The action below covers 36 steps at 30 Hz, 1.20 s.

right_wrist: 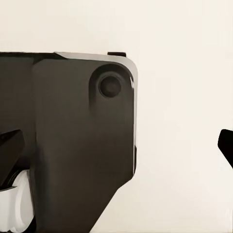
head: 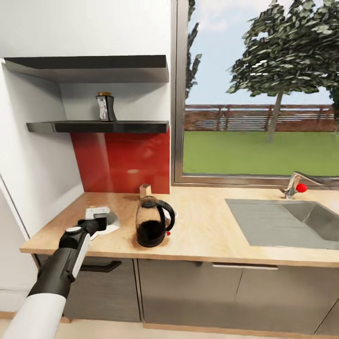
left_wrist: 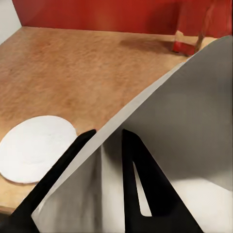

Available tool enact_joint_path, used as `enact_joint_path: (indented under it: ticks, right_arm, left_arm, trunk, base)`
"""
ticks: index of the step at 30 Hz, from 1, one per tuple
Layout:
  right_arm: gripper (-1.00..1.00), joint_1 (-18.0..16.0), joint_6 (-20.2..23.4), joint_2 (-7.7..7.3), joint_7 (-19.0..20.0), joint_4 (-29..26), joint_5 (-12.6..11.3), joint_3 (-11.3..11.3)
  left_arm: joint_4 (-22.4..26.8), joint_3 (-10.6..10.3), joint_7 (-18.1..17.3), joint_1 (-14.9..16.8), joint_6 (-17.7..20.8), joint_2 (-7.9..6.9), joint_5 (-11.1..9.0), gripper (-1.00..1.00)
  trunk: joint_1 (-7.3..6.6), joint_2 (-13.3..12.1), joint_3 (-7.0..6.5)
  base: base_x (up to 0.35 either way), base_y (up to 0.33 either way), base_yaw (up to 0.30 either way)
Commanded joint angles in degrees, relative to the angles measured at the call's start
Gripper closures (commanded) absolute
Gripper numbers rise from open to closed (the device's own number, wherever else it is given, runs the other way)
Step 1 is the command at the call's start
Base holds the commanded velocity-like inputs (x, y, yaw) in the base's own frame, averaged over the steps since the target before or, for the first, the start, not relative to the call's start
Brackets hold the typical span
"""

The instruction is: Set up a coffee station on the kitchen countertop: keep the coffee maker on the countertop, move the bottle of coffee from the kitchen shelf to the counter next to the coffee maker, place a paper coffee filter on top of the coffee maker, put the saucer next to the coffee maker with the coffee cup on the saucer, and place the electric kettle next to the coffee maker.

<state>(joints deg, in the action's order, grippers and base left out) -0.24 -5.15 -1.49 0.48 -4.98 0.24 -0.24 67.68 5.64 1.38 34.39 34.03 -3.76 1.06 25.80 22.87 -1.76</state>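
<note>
We are pinching a paper filter point(left_wrist: 194, 121) between the left gripper's point(left_wrist: 112, 145) closed jaws, holding it above the counter point(head: 212, 230) beside the coffee maker point(head: 151, 221). Right gripper's jaws: we cannot tell.

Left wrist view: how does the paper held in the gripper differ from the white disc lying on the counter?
The paper filter is pinched between the left gripper fingers and lifted off the countertop; the white disc lies flat on the wood, untouched. The filter shows as a large grey, shaded, fan-like sheet with a straight edge; the disc looks round and brightly lit. Both are thin and pale.
</note>
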Motion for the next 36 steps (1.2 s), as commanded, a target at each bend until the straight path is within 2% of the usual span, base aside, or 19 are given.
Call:
enact_joint_path:
  ticks: [1, 2, 3, 7, 11, 15, 24, 25, 27, 28, 31, 36]
  right_arm:
    - [-1.0, -0.02, -0.18, -0.01, 0.05, 0.06, 0.02, -0.03]
    - [-1.0, -0.02, -0.19, -0.01, 0.05, 0.06, 0.02, -0.03]
    - [-1.0, -0.02, -0.18, -0.01, -0.02, 0.03, 0.02, -0.03]
    - [-1.0, -0.02, -0.15, -0.01, -0.03, -0.01, 0.02, -0.03]
    - [-1.0, -0.02, -0.13, -0.01, -0.04, -0.02, 0.02, -0.03]
    - [-1.0, -0.02, -0.15, -0.01, -0.06, -0.03, 0.01, -0.03]
    - [-1.0, -0.02, -0.18, -0.01, 0.02, -0.04, -0.04, -0.03]
    - [-1.0, -0.02, -0.18, -0.01, 0.03, -0.06, -0.05, -0.03]
    - [-1.0, -0.02, -0.19, -0.01, 0.04, -0.1, -0.06, -0.03]
    - [-1.0, -0.02, -0.19, -0.01, 0.05, -0.11, -0.06, -0.07]
    - [-1.0, -0.02, -0.2, -0.05, 0.05, -0.16, -0.07, -0.09]
    - [-1.0, -0.02, -0.19, -0.09, 0.05, -0.96, -0.13, -0.11]
  left_arm:
    - [0.08, 0.0, -0.08, -0.38, 0.24, -0.04, 0.17, 1.0]
    - [0.08, 0.02, -0.56, -1.08, -0.03, -0.06, 0.18, 1.0]
    - [0.08, 0.32, -3.4, -3.35, -3.87, -0.59, 0.34, 1.0]
    - [0.08, 0.48, -5.2, -4.45, -6.42, -1.55, 0.41, 1.0]
    - [0.03, 0.51, -5.62, -4.79, -7.19, -2.2, 0.45, 1.0]
    - [0.0, 0.22, -5.66, -4.85, -7.3, -2.12, 0.38, 1.0]
    - [-1.32, -0.84, -6.79, -5.25, -7.41, -1.53, 0.11, 1.0]
    - [-1.96, -1.37, -7.65, -5.83, -7.48, -1.49, 0.13, 1.0]
    - [-3.33, -4.49, -9.82, -7.63, -7.65, -1.49, 0.19, 1.0]
    - [-3.77, -8.45, -10.57, -8.86, -9.34, -1.44, 0.1, 1.0]
    - [-3.97, -11.87, -10.69, -9.48, -12.3, -1.4, 0.0, 1.0]
    - [-3.33, -14.26, -10.8, -9.74, -13.25, -0.83, -0.22, 1.0]
  trunk:
    - [-0.02, 0.05, 0.02]
    - [-0.02, 0.05, 0.02]
    - [-0.02, 0.05, 0.05]
    - [-0.02, 0.05, 0.26]
    - [-0.02, 0.05, 0.55]
    - [-0.02, 0.05, 0.89]
    - [-0.02, 0.05, 1.37]
    - [-0.02, 0.05, 1.38]
    - [-0.02, 0.05, 1.39]
    - [-0.02, 0.05, 1.39]
    - [-0.02, 0.05, 1.39]
    - [-0.02, 0.05, 1.48]
  base:
    - [-0.344, 0.0, -0.267]
    - [-0.344, 0.0, -0.267]
    - [-0.344, 0.0, -0.267]
    - [-0.344, 0.0, -0.246]
    - [-0.344, 0.0, -0.186]
    - [-0.295, -0.053, -0.156]
    - [-0.032, -0.06, -0.087]
    - [-0.002, -0.004, -0.081]
    - [-0.001, -0.002, -0.195]
    - [0.0, 0.0, -0.258]
    - [0.0, 0.0, -0.264]
    - [0.0, 0.0, -0.268]
